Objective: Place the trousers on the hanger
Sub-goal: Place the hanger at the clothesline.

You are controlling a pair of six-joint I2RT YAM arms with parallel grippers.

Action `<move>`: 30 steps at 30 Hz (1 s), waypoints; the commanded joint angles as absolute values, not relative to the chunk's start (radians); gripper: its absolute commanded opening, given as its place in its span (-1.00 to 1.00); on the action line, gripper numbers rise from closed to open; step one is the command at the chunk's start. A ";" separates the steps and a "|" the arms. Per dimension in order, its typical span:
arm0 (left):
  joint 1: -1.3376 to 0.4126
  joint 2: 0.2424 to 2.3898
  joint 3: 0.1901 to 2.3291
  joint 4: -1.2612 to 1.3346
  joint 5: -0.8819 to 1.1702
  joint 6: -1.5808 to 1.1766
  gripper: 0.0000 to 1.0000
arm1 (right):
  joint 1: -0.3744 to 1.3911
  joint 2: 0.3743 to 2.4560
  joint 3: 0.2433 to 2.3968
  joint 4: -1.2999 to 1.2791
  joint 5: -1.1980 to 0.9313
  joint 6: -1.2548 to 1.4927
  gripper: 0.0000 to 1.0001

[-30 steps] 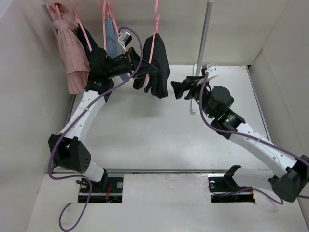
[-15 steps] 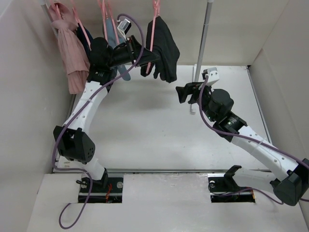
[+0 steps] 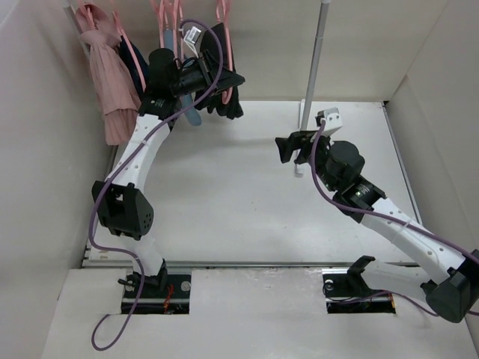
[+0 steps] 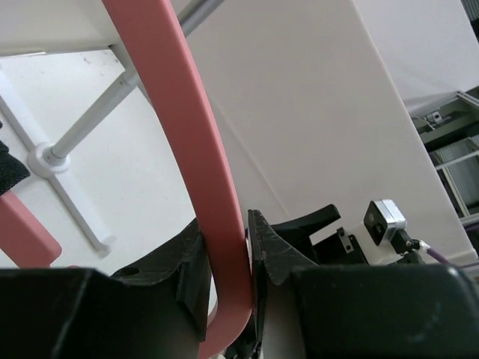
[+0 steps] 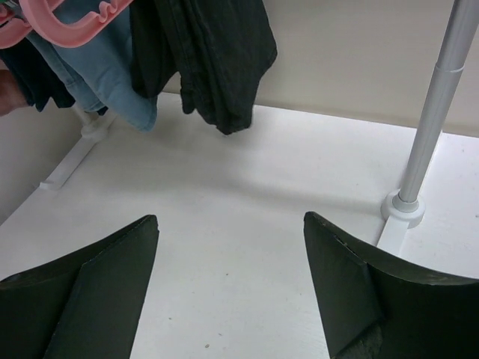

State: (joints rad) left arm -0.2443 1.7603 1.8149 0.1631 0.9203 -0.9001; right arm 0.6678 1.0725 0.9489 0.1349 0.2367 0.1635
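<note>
The black trousers [image 3: 224, 105] hang folded over a pink hanger [image 3: 222, 16] at the back, beside the other hung clothes. My left gripper [image 3: 227, 81] is shut on the hanger; in the left wrist view its pink bar [image 4: 187, 134] runs pinched between the two jaws of that gripper [image 4: 228, 262]. The right wrist view shows the trousers [image 5: 217, 60] dangling above the white table. My right gripper [image 3: 290, 144] stands open and empty mid-table, right of the trousers; the right gripper [image 5: 230, 224] has its fingers wide apart over bare table.
A pink garment [image 3: 108, 75] and a blue-grey one [image 5: 112, 82] hang on pink hangers [image 5: 75, 22] at the back left. The rack's upright pole [image 3: 314, 60] and its foot [image 5: 404, 209] stand just behind my right gripper. Beige walls close in on three sides.
My left arm has carried the hanger with the trousers back and left, in among the other hung clothes. The right arm has shifted only slightly.
</note>
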 commanded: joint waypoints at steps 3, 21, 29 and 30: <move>-0.242 1.724 1.942 0.289 0.888 -0.776 -1.00 | 0.663 1.048 0.948 0.150 0.236 0.172 0.67; -0.233 1.600 1.954 -0.351 0.615 -0.235 1.00 | 0.663 1.026 0.948 0.091 0.206 0.172 0.72; -0.256 1.383 1.743 -0.443 0.404 -0.069 1.00 | 0.652 1.006 0.939 0.051 0.229 0.190 1.00; -0.256 1.356 1.673 -0.443 0.349 -0.058 1.00 | 0.643 1.015 0.939 0.040 0.229 0.190 1.00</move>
State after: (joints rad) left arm -0.2478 1.4364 1.7676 -0.3927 0.4892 -0.1627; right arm 0.6621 1.0313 0.9470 0.0521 0.2203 0.1749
